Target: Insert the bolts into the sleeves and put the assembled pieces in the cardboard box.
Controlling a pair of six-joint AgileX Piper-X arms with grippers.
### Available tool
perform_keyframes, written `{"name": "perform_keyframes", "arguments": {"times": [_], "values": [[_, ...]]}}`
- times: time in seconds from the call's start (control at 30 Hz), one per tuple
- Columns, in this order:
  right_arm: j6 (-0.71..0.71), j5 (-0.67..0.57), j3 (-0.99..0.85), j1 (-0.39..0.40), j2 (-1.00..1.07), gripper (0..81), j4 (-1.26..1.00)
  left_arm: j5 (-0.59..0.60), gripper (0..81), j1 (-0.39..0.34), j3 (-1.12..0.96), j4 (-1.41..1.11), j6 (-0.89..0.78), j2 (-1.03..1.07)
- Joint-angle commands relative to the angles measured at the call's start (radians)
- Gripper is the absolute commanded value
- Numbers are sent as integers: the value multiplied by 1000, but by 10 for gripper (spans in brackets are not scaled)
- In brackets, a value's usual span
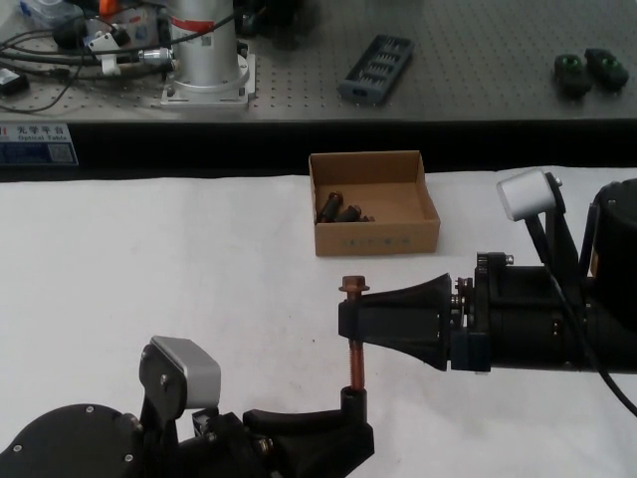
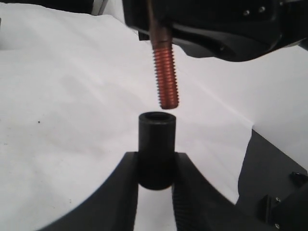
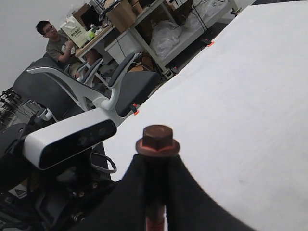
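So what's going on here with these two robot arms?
The left gripper holds a black sleeve upright. The right gripper holds a copper bolt just above the sleeve's opening, not yet inserted. A few dark pieces already lie in the cardboard box farther back.

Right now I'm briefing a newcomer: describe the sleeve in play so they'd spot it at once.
On the white bench, come nearer from the box to the left gripper. It holds the sleeve, a short black tube standing upright just under the copper bolt. Unlike the pieces lying in the box, it stands gripped.
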Motion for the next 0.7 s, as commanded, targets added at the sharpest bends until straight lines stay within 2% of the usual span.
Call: {"name": "perform_keyframes", "arguments": {"times": [0.0,0.27,0.67], "values": [[7,-14,-3,-5,-12,16,-1,-6,44,3,-12,-20,-29,0],[7,-37,-1,-5,-12,16,-1,41,44,3,-28,-19,-22,0],[-1,-36,38,-5,-12,16,14,25,44,3,-28,-19,-22,0]]}}
